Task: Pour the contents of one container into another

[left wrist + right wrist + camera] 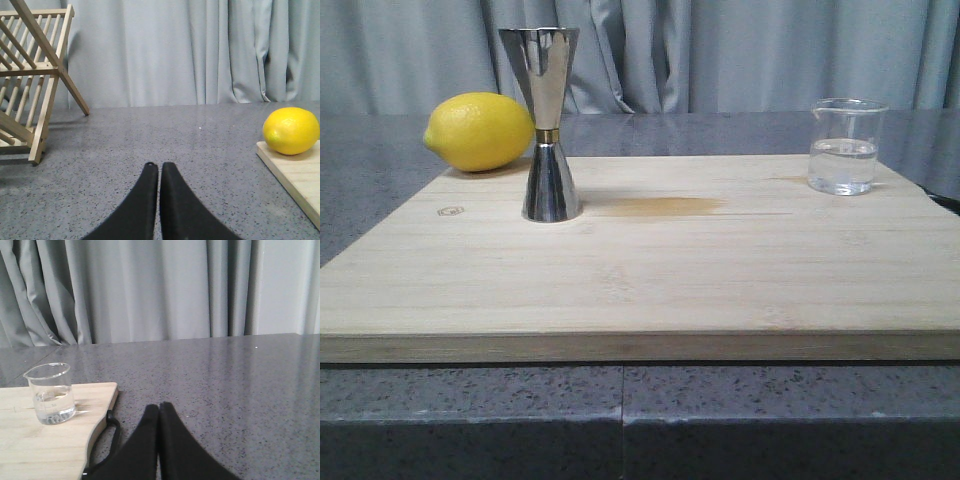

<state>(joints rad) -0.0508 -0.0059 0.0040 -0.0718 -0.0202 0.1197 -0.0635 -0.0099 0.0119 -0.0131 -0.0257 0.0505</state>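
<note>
beaker: small clear glass beaker (846, 146) upright near the far right corner of the cutting board (650, 270); clear liquid fills roughly the lower half; pour lip and faint markings show in the right wrist view (50, 392)
jigger: steel hourglass jigger (546, 123) upright on the far left part of the board, thin gold band at the waist; well apart from the beaker
lemon: yellow lemon (479, 131) at the board's far left corner, just beside and behind the jigger; contact between them cannot be told; also in the left wrist view (291, 130) resting on the board corner (295, 175)
board: pale wood, lies flat on the grey speckled desk (620, 400); brownish stain on the wood just right of the jigger's base; dark loop at the board's right edge in the right wrist view
rack: wooden dish rack (30, 85) on the desk, off the board, left wrist view only
left gripper: left gripper (159, 167) over bare desk, off the board's left edge, fingers pressed together, nothing between them
right gripper: right gripper (159, 409) over desk just off the board's right edge, near the beaker but apart, fingers closed tip to tip, empty
backdrop: grey curtain behind the desk
</note>
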